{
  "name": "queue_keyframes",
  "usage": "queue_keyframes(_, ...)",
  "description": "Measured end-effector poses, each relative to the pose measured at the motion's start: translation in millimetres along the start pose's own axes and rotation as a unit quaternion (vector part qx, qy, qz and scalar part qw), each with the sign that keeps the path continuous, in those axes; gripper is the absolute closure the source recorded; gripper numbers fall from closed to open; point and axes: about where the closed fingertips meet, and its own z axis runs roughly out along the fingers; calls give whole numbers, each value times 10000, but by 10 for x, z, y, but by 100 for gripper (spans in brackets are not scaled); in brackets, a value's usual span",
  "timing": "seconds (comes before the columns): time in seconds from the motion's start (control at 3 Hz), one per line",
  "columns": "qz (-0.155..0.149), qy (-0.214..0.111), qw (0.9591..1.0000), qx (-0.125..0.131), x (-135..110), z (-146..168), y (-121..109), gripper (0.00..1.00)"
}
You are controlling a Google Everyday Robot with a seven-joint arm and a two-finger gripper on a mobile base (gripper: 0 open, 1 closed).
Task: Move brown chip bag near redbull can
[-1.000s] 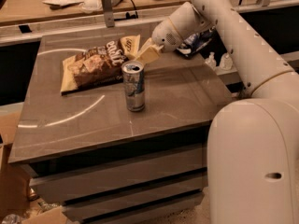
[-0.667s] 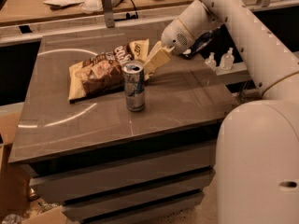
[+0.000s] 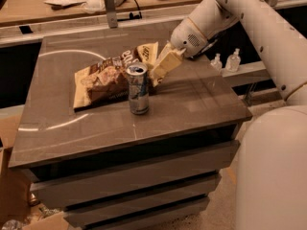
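the brown chip bag (image 3: 103,80) has a dark brown centre with white script lettering, tan-yellow ends and golden-brown chips pictured on it. the redbull can (image 3: 138,91) is silver with blue patches and a dull grey metal top. the gripper (image 3: 162,70), at the bag's right end just behind the can, is pale cream-yellow, on a glossy white arm (image 3: 268,28). the table (image 3: 196,99) is grey-brown, faintly veined, with thin pale arcs across its top.
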Motion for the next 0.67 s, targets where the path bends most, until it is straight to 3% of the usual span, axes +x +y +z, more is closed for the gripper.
queue_keyframes(0.67,-32,92,9997,229,-2,-84,29,36)
